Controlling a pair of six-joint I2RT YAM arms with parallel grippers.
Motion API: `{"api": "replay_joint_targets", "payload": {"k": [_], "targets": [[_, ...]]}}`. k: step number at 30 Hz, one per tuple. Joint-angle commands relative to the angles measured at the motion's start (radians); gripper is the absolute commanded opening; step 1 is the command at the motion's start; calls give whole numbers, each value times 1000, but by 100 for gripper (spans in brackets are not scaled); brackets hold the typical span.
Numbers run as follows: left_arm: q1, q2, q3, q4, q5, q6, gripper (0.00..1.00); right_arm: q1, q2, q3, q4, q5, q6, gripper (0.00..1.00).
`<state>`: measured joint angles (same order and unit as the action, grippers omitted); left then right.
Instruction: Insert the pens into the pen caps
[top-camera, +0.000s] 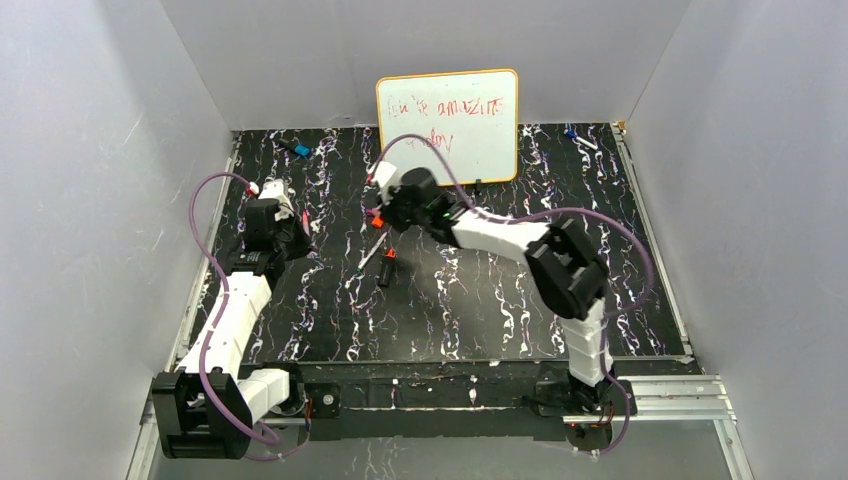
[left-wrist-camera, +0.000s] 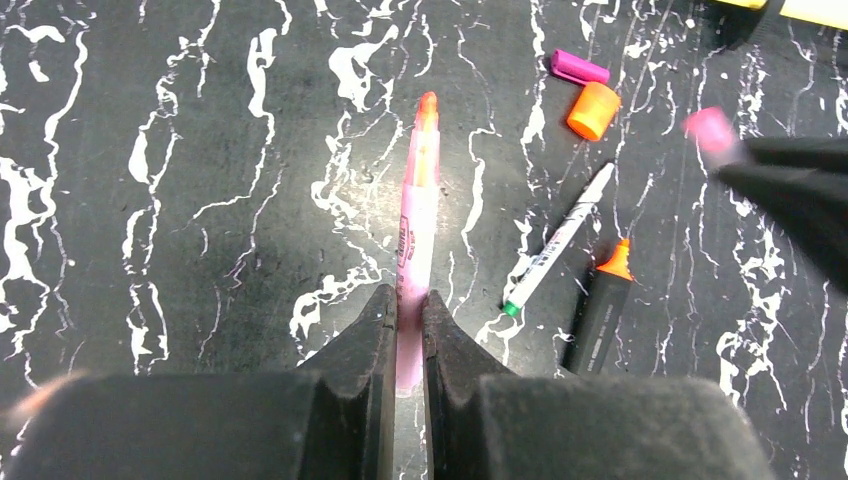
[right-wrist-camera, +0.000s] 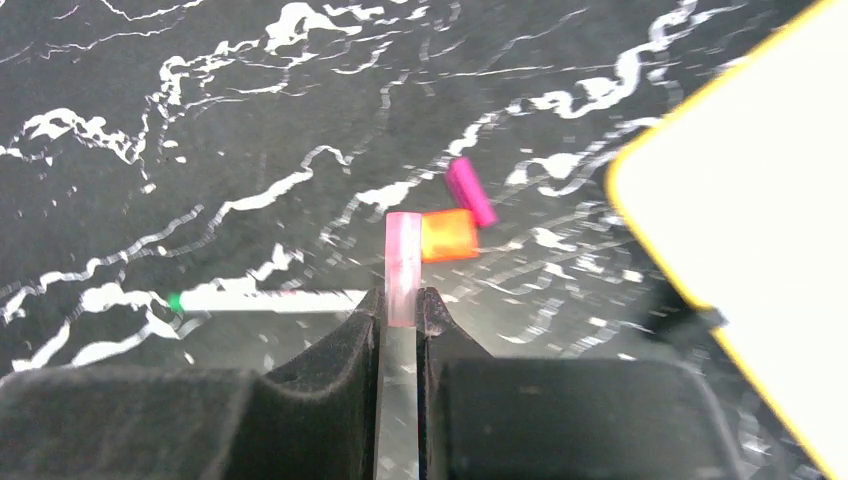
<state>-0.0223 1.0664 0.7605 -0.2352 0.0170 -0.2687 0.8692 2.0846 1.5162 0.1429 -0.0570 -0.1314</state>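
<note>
My left gripper (left-wrist-camera: 408, 298) is shut on the rear of a pale pink pen (left-wrist-camera: 418, 200), whose orange tip points away over the mat. To its right lie a slim white pen (left-wrist-camera: 560, 240) with a green end and a thicker black pen (left-wrist-camera: 600, 310) with an orange end. A purple cap (left-wrist-camera: 579, 67) and an orange cap (left-wrist-camera: 592, 110) rest beyond them. My right gripper (right-wrist-camera: 402, 298) is shut on a pink cap (right-wrist-camera: 403, 265), held just above the orange cap (right-wrist-camera: 448, 235) and purple cap (right-wrist-camera: 470, 190). In the top view the left gripper (top-camera: 300, 238) sits left of the right gripper (top-camera: 385, 215).
A yellow-framed whiteboard (top-camera: 448, 125) stands at the back of the black marbled mat (top-camera: 450, 300), close to the right gripper. Blue-tipped pens lie at the back left (top-camera: 298, 149) and back right (top-camera: 578, 137). Grey walls enclose the table.
</note>
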Motion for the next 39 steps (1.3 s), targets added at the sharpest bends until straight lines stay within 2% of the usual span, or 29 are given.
{"api": "replay_joint_targets", "payload": {"k": [1,5,7,11,14,25,29,34,39], "targets": [[4,13,-7,20,90,10,0,-95,-166,-155,49,-146,-249,19],[2,41,-6,36,137,9,0,-200,-225,-309,15,-261,-490,18],[2,52,-6,39,159,8,0,-254,-232,-346,-58,-350,-614,16],[2,63,-11,57,202,7,0,-354,-210,-296,-300,-509,-796,16],[2,71,-12,64,218,6,0,-406,-183,-230,-462,-591,-860,16],[3,92,-12,71,246,8,0,-417,-121,-210,-550,-562,-931,19],[2,93,-14,71,249,9,0,-418,-108,-234,-523,-540,-932,22],[2,96,-13,71,251,10,0,-418,-117,-252,-489,-524,-927,33],[2,99,-12,70,255,11,0,-417,-181,-287,-424,-501,-920,34]]}}
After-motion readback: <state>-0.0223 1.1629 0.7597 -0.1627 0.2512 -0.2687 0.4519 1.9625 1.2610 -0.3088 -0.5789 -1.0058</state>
